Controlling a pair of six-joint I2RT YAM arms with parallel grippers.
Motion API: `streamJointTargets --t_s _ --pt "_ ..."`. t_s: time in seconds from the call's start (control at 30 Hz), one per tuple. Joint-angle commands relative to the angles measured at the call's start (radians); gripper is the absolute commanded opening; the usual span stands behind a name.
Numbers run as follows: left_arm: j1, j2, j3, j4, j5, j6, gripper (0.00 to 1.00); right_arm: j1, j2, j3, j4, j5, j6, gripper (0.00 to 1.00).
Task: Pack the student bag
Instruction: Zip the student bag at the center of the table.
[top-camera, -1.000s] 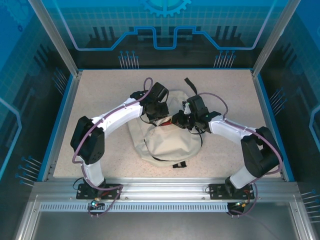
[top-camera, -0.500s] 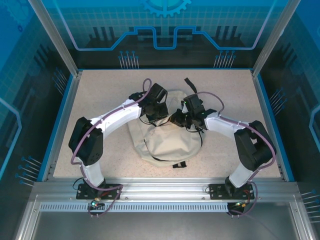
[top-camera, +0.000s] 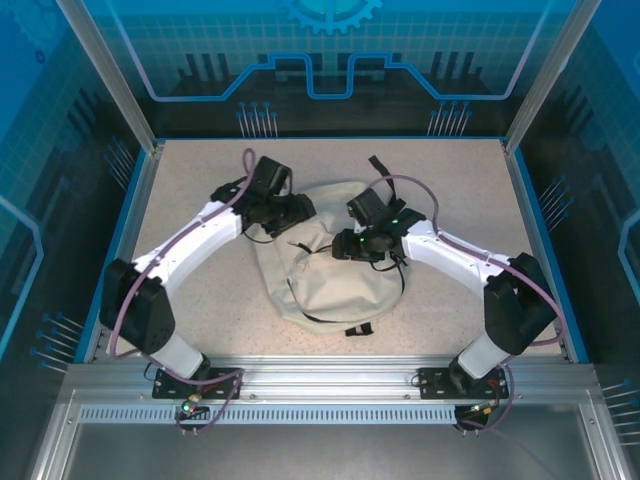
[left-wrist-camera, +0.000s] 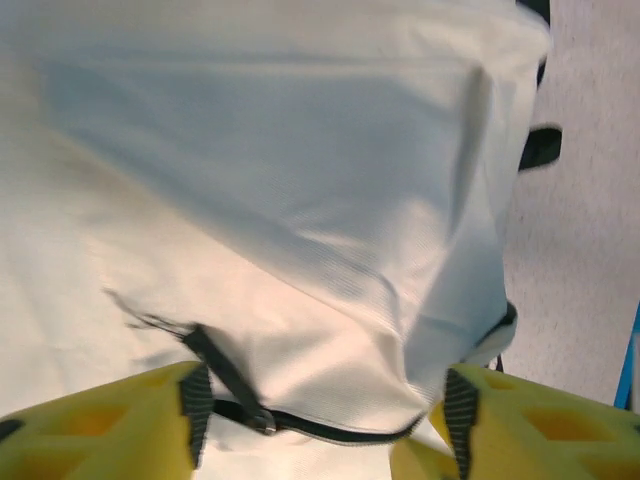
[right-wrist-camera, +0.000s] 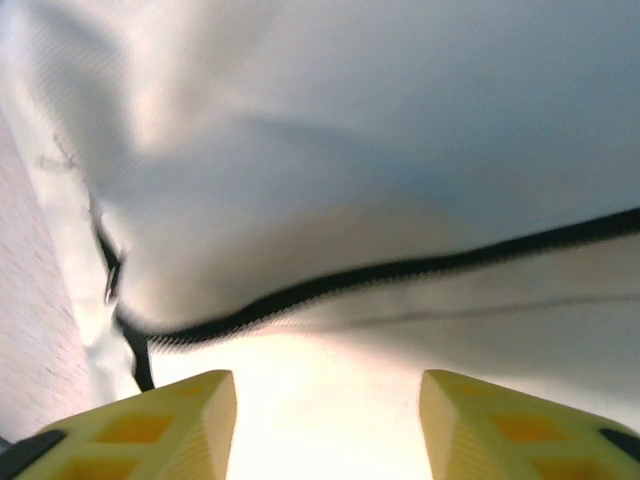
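The student bag (top-camera: 335, 285), cream fabric with black zipper lines, lies in the middle of the table. My left gripper (top-camera: 300, 212) hovers at its upper left edge and my right gripper (top-camera: 340, 247) is over its upper middle. In the left wrist view the yellow gripper (left-wrist-camera: 325, 415) stands open, with bag fabric (left-wrist-camera: 300, 200), a black zipper line (left-wrist-camera: 330, 432) and its pull (left-wrist-camera: 225, 375) between the fingers. In the right wrist view the gripper (right-wrist-camera: 325, 410) is open just above the bag (right-wrist-camera: 350, 150), near a black zipper line (right-wrist-camera: 400, 268). Neither holds anything.
A black strap (top-camera: 378, 165) trails from the bag toward the far side, and a buckle (top-camera: 358, 329) pokes out at its near edge. The speckled table (top-camera: 200, 300) is bounded by a blue rim (top-camera: 125, 240) and clear walls.
Both grippers have opened and let go of the bag's top. The left arm has swung back to the left; the right gripper has turned in place over the bag.
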Motion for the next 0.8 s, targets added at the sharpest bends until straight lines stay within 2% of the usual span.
streamJointTargets --t_s 0.0,0.13,0.27,0.53,0.77 --pt "0.074 -0.085 -0.088 -0.027 -0.019 0.027 0.71 0.104 0.029 0.14 -0.311 0.206 -0.144 0.56" --pt "0.164 -0.181 -0.187 -0.059 -0.048 0.054 0.77 0.216 0.149 0.356 -0.442 0.326 -0.216 0.57" --pt "0.249 -0.286 -0.286 -0.087 -0.079 0.073 0.85 0.286 0.316 0.571 -0.506 0.416 -0.264 0.56" --pt "0.382 -0.473 -0.421 -0.15 -0.102 0.095 0.99 0.304 0.576 0.871 -0.587 0.489 -0.299 0.52" --pt "0.403 -0.501 -0.433 -0.161 -0.096 0.111 0.99 0.314 0.691 0.959 -0.627 0.533 -0.359 0.47"
